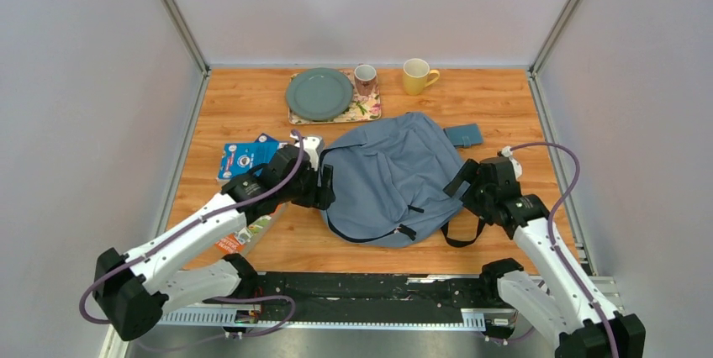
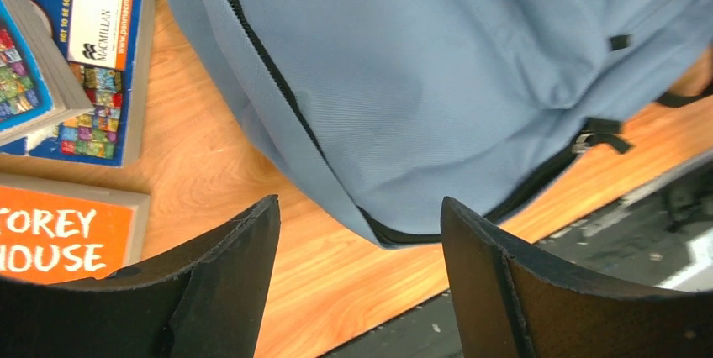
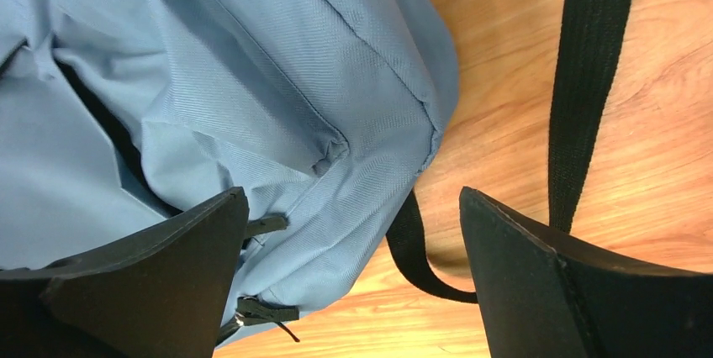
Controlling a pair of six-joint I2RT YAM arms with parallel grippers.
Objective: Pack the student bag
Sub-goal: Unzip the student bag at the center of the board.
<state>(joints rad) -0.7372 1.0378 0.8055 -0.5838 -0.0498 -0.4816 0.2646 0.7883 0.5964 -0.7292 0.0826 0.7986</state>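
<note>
Bag (image 1: 382,175) lying flat at the middle of the table (image 1: 252,106), between two spread grippers.
It is grey-blue cloth with black zip trim along its edge, and a black strap (image 3: 588,81) trails onto the wood at its right. The left gripper (image 2: 360,211) stands wide at the bag's left edge and the right gripper (image 3: 353,194) wide over its right corner; neither holds anything. To the left lie a blue book (image 2: 101,30) labelled "MACMILLAN" and an orange book (image 2: 59,236) reading "OREY HOUSE", cut off. A teal case (image 1: 462,134) sits just beside the far right corner. Behind are a plate (image 1: 319,93) and cup (image 1: 365,79) on a tray (image 1: 368,110), and a yellow mug (image 1: 414,76).
</note>
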